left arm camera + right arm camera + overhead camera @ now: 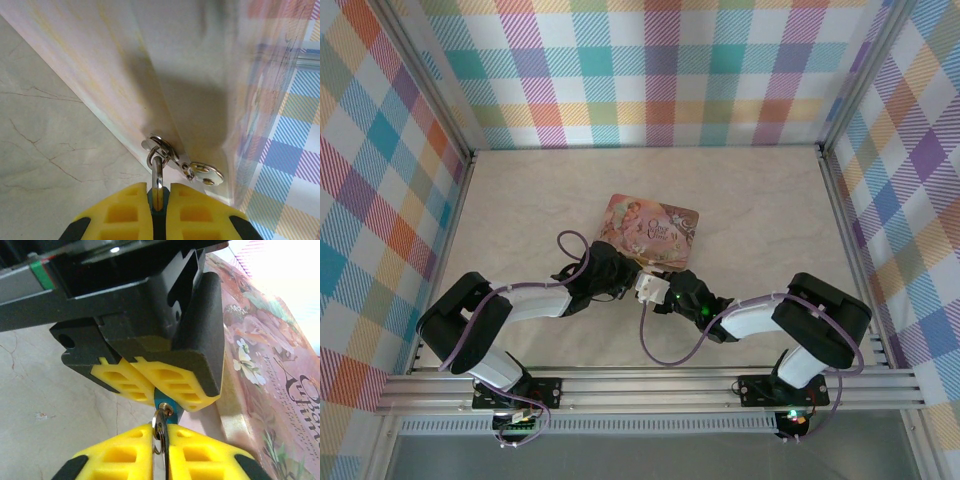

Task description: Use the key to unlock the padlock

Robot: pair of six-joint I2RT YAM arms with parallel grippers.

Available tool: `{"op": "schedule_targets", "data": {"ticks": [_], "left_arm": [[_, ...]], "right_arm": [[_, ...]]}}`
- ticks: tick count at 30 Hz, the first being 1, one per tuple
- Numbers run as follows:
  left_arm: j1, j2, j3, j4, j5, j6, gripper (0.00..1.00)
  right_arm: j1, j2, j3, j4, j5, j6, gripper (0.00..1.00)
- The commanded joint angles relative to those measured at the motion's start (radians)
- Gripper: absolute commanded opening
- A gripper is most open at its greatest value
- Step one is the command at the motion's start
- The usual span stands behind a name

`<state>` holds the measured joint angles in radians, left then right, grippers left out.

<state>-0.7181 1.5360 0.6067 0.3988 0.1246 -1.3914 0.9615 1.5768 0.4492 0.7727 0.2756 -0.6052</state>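
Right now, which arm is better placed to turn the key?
Right. The right gripper is closing on the key at the padlock's free end; the left gripper is clamped on the padlock, holding it steady.

Robot lab test cell. What shows it:
- left arm (490, 320) and right arm (810, 325) bolted side by side to an aluminium rail (650, 390) at the table's near edge
- slotted extrusion posts (432, 85) frame the corners of the enclosure
- walls (650, 70) on three sides are pastel plaid panels, backdrop-style
- table (760, 210) is a flat marble-look sheet, boxed in by those walls
- purple cables (665, 358) loop loose off the arms
- bare circuit board (520, 422) hangs under the rail by the left base
- green LED (790, 414) lit by the right base
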Motion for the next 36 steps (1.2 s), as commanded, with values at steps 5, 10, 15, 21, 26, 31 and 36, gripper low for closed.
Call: {"op": "schedule_targets", "data": {"ticks": [5,10,15,21,26,31,36], "left_arm": [[-0.019,-0.014,0.021,0.001,0.013,-0.001,0.0],[-0.02,-0.011,0.019,0.002,0.013,-0.001,0.0],[-0.022,-0.013,0.019,0.001,0.009,-0.001,0.0],[-0.026,-0.011,0.021,0.003,0.008,0.0,0.0],[-0.028,-0.008,0.023,0.003,0.007,0.0,0.0],[-0.032,-0.005,0.026,0.001,0.006,-0.001,0.0],[-0.033,-0.003,0.027,0.002,0.004,0.0,0.0]], "right_arm": [[-0.004,-0.001,0.032,0.002,0.017,0.058,0.01],[-0.004,-0.015,0.034,-0.01,0.016,0.103,0.0],[-0.004,-0.033,0.034,-0.017,0.02,0.187,0.0],[-0.004,-0.052,0.022,0.002,0.001,0.343,0.0],[-0.004,-0.039,0.006,0.049,0.001,0.459,0.0],[-0.005,-0.024,0.005,0.069,-0.005,0.586,0.0],[-0.006,-0.004,0.004,0.08,-0.019,0.655,0.0]]}}
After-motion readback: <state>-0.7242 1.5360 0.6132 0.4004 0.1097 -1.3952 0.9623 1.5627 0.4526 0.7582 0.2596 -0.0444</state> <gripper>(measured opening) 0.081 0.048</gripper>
